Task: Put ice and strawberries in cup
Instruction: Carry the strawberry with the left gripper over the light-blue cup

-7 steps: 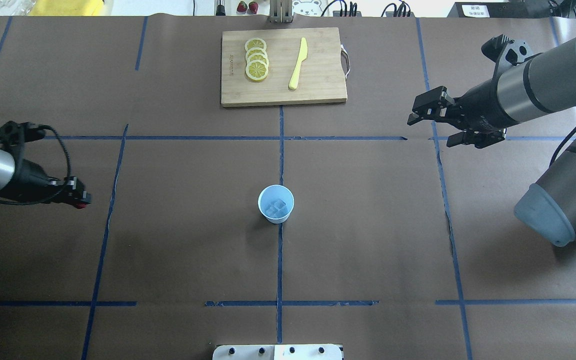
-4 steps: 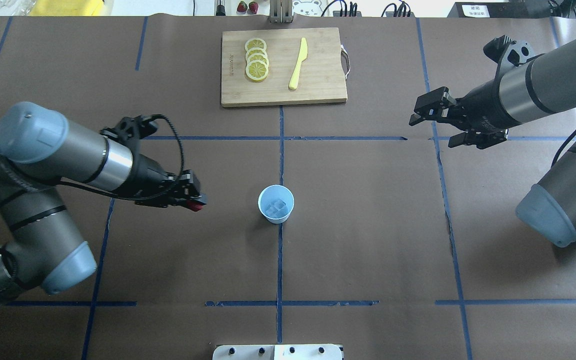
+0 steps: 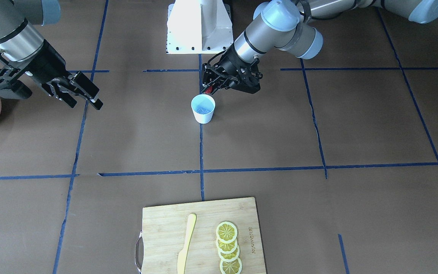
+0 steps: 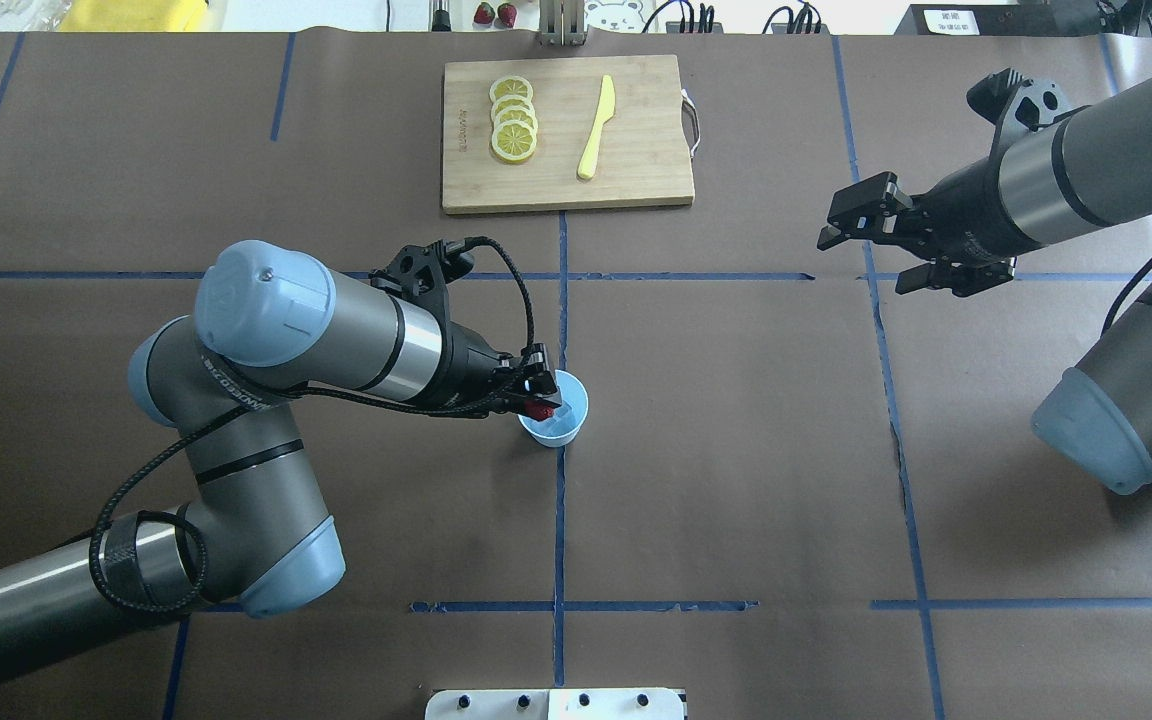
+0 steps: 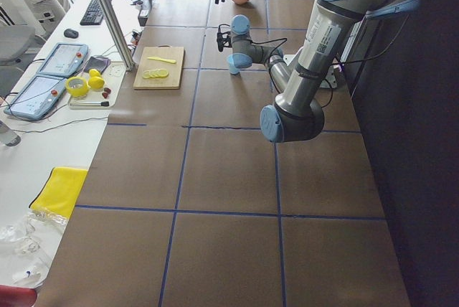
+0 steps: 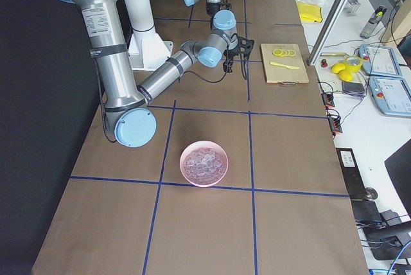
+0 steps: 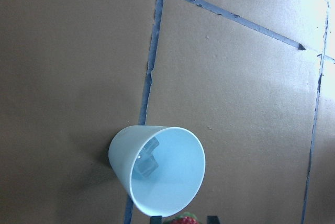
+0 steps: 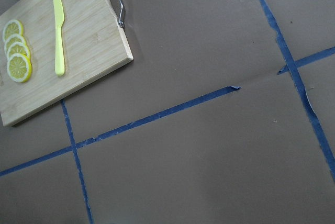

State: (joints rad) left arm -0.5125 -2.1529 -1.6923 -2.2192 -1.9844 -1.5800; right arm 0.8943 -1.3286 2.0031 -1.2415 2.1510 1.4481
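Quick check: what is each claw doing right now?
Left claw: shut on the strawberry, at the rim of the cup.
Right claw: open, holding nothing.

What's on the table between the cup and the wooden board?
Only bare brown paper and blue tape lie between cup and board in the overhead view.

The left wrist view's bottom edge crops the strawberry [image 7: 182, 219].

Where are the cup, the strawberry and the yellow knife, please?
cup [image 3: 203, 115], exterior front-facing view, white outer wall
strawberry [image 4: 539, 410], overhead exterior view, its red surface
yellow knife [image 4: 597, 128], overhead exterior view, middle of its length
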